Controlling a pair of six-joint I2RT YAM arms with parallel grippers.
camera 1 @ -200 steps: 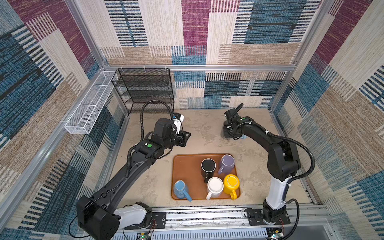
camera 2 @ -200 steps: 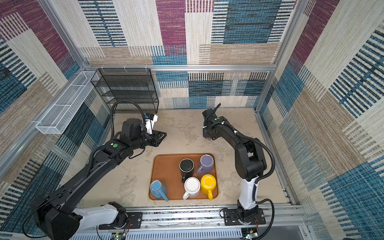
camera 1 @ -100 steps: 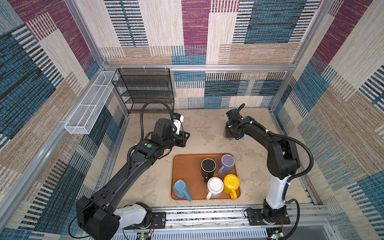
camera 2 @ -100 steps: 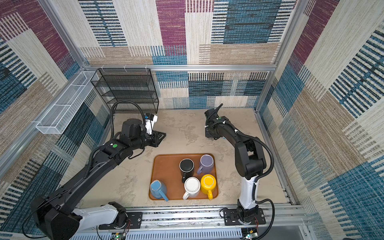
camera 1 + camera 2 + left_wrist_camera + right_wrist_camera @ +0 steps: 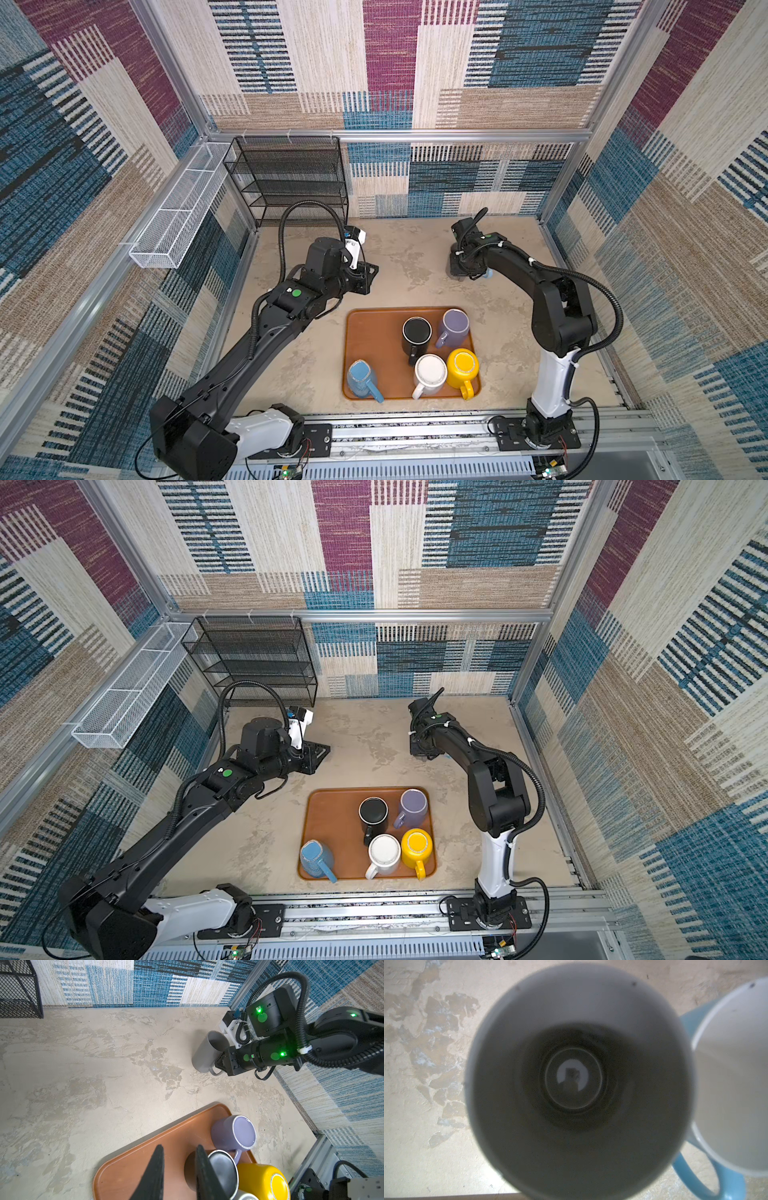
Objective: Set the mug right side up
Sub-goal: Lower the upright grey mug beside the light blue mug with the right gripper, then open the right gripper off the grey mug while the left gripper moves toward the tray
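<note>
Looking down in both top views, saw the beige desk (image 5: pixel 399 257) filling the lower middle of the frame. Traced the left arm (image 5: pixel 257 345) from the lower left corner up toward centre, and the right arm (image 5: pixel 548 316) from the lower right up toward the upper right of the desk. Found a black wire rack (image 5: pixel 291 178) at the desk's upper left corner, with a white mesh basket (image 5: pixel 178 216) on the left wall beside it.

Noted a brown tray (image 5: pixel 370 336) at lower centre, carrying five mugs. Placed a black mug (image 5: pixel 417 330) and a purple mug (image 5: pixel 455 326) along its upper half, a white mug (image 5: pixel 430 370) and a yellow mug (image 5: pixel 462 363) below them, and a blue mug (image 5: pixel 359 376) at its lower left corner.

Spotted the grey mug (image 5: pixel 204 1053) in the upper right of the left wrist frame, standing mouth-up on the desk, well apart from the tray. Looked straight down into it in the right wrist view, with a pale blue mug (image 5: pixel 729 1084) just beside it at the right edge.

Made out the right claw (image 5: pixel 220 1060) pressed together on the grey mug's handle. Saw the left claw (image 5: pixel 179 1147) at the bottom of its wrist frame, hovering above the tray's upper edge, slightly spread and pinching nothing.
</note>
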